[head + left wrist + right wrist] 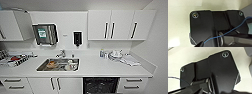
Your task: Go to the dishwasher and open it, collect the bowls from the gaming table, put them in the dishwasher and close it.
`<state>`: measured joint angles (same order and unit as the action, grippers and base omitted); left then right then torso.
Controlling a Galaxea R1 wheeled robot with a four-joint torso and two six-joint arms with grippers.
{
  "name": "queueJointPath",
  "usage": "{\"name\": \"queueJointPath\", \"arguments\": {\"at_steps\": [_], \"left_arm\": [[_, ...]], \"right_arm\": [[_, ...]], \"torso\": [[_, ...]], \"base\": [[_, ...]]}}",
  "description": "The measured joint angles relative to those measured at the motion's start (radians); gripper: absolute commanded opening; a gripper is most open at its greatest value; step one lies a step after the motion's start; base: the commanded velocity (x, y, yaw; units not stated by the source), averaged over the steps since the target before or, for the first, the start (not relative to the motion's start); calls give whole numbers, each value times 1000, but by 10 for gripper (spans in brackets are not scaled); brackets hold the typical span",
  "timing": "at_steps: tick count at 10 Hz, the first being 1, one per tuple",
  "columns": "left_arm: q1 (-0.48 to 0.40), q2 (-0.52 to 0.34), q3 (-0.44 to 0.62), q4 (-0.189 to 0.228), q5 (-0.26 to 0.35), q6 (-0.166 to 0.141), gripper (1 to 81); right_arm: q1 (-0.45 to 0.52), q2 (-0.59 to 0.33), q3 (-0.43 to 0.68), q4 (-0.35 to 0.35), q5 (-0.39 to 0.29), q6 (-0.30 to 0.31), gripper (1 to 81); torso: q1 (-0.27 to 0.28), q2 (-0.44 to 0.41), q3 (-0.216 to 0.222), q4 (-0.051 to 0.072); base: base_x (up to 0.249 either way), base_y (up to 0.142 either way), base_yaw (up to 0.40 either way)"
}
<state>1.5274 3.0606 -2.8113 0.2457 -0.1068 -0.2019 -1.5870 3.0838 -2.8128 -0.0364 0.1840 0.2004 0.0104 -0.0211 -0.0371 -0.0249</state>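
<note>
Hands: I cannot tell if the left hand or the right hand is open, closed or gripping something; each wrist view gives the robot's own dark plate over a pale floor, and no bowl is seen there.
Drying rack: at the far left of the desk, a rack carries some items with red parts; I judge it stands there so that washed things drain near the sink.
Towel dispenser: a metal box hangs on the wall above the sink, probably to be in easy reach of wet hands.
Sink: the steel basin is set into the desk, and some dishes lie inside it, too blurred to name; the tap stands just behind it.
Soap dispenser: a small dark unit is fixed on the wall to the right of the tap.
Dishwasher: the dishwasher sits under the desk, right of the sink, between the white doors and the drawers; its dark inside shows, so I judge it is already open, ready to receive bowls.
Right of desk: small bottles, a group of dishes and a cloth lie near the wall.
Gaming table: it is not before the robot at this moment.
</note>
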Motion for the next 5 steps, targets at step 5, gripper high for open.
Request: {"name": "queueJointPath", "arguments": {"at_steps": [5], "left_arm": [[-19,-1,-3,0,1,0,811]], "right_arm": [[27,-12,7,197,-2,-219,811]], "torso": [[0,0,0,0]], "base": [[0,0,0]]}}
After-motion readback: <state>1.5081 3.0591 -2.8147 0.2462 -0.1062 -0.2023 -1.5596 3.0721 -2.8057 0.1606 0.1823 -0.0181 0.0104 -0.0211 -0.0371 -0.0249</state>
